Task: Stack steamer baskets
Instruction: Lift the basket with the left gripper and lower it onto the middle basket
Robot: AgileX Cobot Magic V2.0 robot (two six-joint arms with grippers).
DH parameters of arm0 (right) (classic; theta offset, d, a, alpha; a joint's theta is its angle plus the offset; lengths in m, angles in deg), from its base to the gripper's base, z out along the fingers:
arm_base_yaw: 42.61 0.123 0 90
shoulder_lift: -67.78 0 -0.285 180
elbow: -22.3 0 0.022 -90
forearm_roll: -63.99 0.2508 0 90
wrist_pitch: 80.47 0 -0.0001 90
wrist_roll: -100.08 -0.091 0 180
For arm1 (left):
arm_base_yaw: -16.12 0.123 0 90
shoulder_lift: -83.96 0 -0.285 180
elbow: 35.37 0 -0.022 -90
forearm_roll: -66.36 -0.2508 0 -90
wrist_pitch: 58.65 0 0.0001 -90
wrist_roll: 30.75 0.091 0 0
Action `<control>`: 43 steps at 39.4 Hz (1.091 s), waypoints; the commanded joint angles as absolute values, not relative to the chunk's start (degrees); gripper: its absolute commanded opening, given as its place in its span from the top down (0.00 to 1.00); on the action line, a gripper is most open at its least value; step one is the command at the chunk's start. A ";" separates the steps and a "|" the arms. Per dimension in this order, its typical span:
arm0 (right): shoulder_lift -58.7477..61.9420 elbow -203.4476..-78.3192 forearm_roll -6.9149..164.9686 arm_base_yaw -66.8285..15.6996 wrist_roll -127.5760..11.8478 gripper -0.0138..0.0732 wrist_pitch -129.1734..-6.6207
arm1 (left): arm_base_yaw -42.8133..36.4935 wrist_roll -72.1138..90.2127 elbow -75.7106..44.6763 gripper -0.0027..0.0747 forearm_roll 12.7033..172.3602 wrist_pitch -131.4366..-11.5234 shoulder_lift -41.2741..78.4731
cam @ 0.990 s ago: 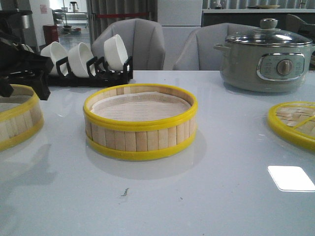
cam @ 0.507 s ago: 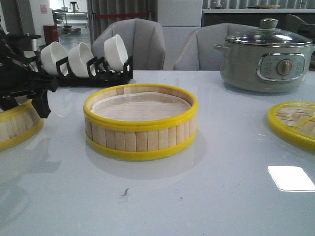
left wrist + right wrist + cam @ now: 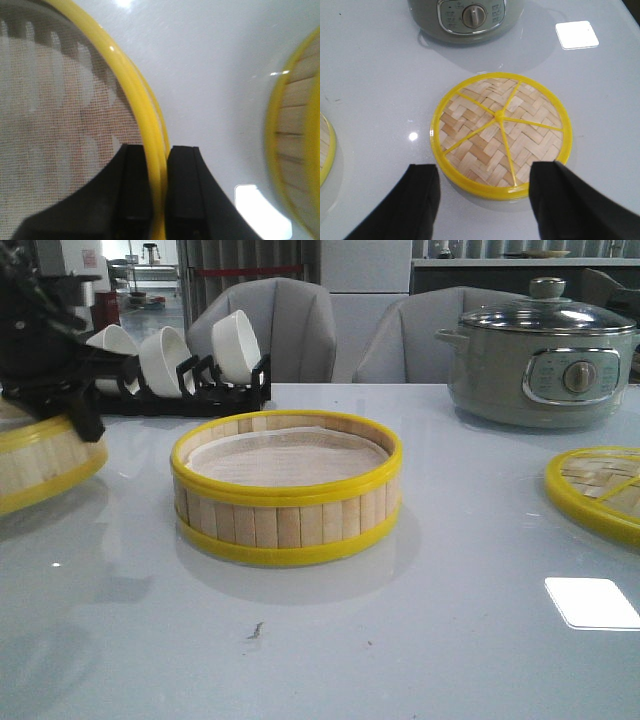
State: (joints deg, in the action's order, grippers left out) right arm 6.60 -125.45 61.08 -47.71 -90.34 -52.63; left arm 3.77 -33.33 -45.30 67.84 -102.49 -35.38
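At left, gripped basket (image 3: pixel 40 465) now higher.

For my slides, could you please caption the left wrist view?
Left fingers clamp the left basket's yellow rim.

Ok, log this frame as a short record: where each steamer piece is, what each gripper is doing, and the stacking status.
left basket: at table's left edge, rim pinched by left gripper
centre basket: on table, nothing on it, liner inside
lid: flat on table at the right, untouched
right gripper: open, hovering above lid
background: electric pot, bowls in rack
stacking: not yet done
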 commanded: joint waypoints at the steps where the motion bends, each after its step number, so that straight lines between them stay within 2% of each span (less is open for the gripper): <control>1: 7.00 -127.76 60.70 -47.74 -89.77 0.27 -56.84 | -0.41 -33.23 -52.29 0.85 67.78 -102.02 -31.09; 12: 7.00 -127.76 60.70 -47.74 -89.77 0.27 -56.84 | -13.76 -33.23 -61.97 0.85 67.78 -105.14 -31.47; 22: 7.00 -127.76 60.70 -47.74 -89.77 0.27 -56.84 | -23.90 -33.23 -62.76 0.85 66.36 -103.30 -31.94; 28: 7.00 -127.76 60.70 -47.74 -89.77 0.27 -56.84 | -26.43 -33.23 -62.85 0.85 65.92 -103.09 -33.55; 43: 7.00 -127.76 60.70 -47.74 -89.77 0.27 -56.84 | -26.85 -33.23 -62.85 0.85 68.96 -103.45 -39.06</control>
State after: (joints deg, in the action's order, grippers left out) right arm 6.60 -125.45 61.08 -47.71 -90.34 -52.63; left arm -26.38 -33.36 -60.75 68.16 -106.54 -41.65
